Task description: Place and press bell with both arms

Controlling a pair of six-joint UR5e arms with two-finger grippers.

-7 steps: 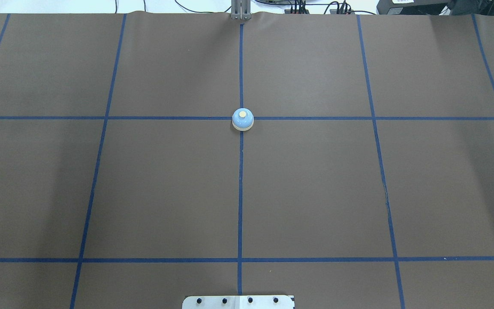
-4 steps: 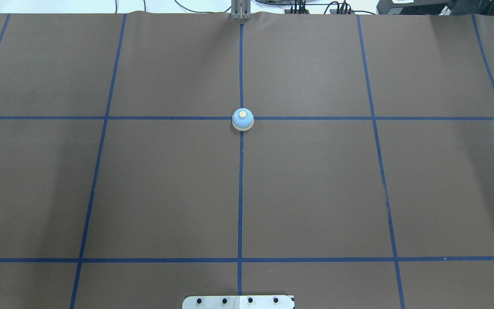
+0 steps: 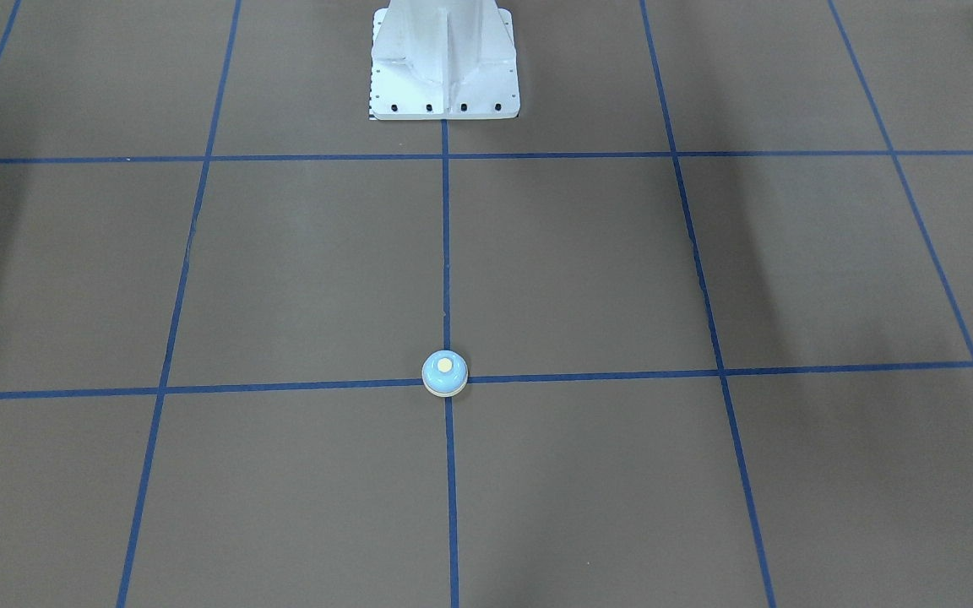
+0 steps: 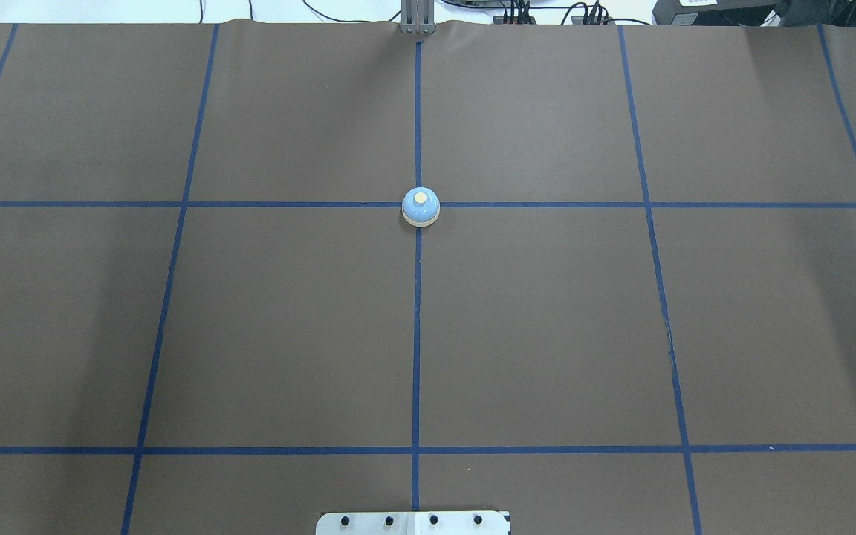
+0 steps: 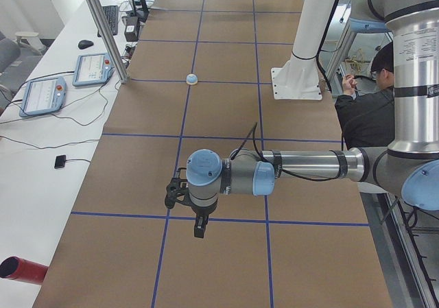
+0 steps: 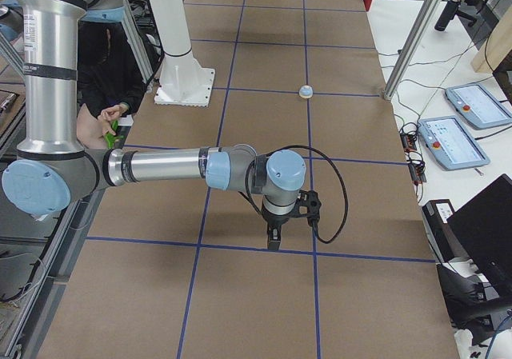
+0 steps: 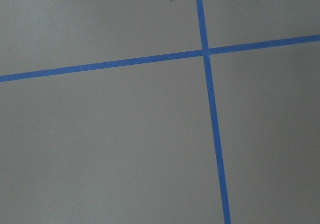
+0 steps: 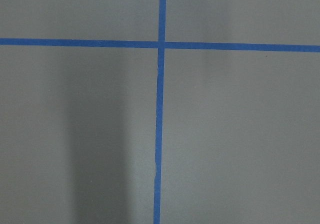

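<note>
The bell sits upright on a tape crossing straight out from the pedestal, well apart from it, with nothing touching it. Off to either side of the pedestal, the left gripper and right gripper hang pointing down over bare mat. Whether their jaws are apart, I cannot tell. I'd bring one arm in low and centred, gripping the bell squarely at its base, not the dome, which looks slippery.

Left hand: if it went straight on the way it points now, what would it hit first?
The left hand points down, so it would likely meet the bare table first, near a tape crossing. The bell sits far off that line.
</note>
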